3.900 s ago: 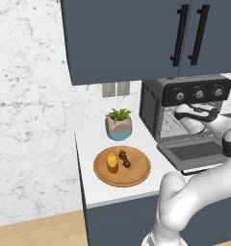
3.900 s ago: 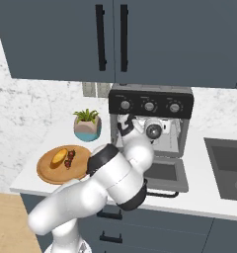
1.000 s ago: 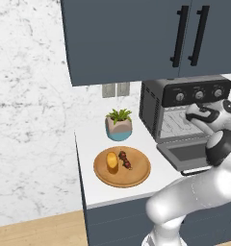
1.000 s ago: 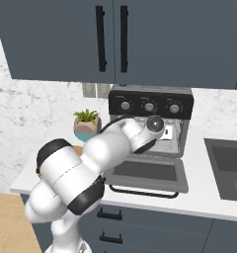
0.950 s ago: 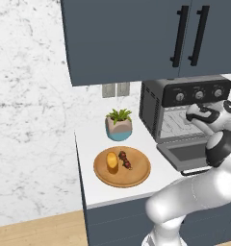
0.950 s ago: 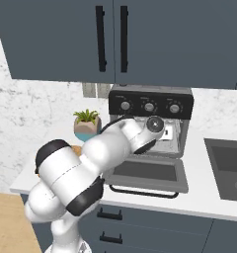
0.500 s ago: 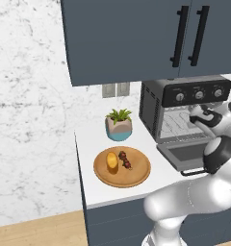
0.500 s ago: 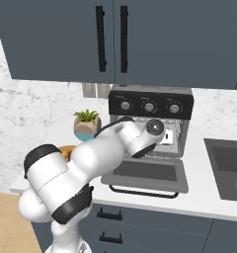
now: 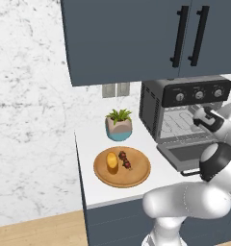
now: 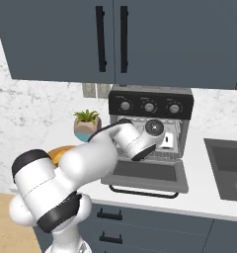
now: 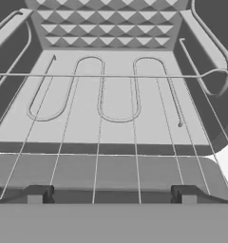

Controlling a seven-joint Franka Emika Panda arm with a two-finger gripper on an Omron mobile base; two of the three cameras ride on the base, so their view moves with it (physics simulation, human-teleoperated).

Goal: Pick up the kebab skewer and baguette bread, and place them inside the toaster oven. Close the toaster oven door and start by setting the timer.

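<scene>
White counter (image 9: 91,139) under dark cabinets, toaster oven (image 9: 185,96) with toaster oven door (image 9: 192,154) dropped open, gripper (image 11: 111,193) at its mouth over the wire rack (image 11: 111,95), fingertips (image 11: 38,193) wide apart, holding nothing, kebab skewer (image 9: 124,160) beside baguette bread (image 9: 111,160) on wooden plate (image 9: 136,175).

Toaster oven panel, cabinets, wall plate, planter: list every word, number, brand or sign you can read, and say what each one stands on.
None: no word, number, brand or sign can be read in these pictures.
Toaster oven: three knobs across the top panel; any marks around them are too small and blurred to read.
Wall plate: blank.
Cabinet doors: plain, with black bar handles.
Planter: no label shows.
</scene>
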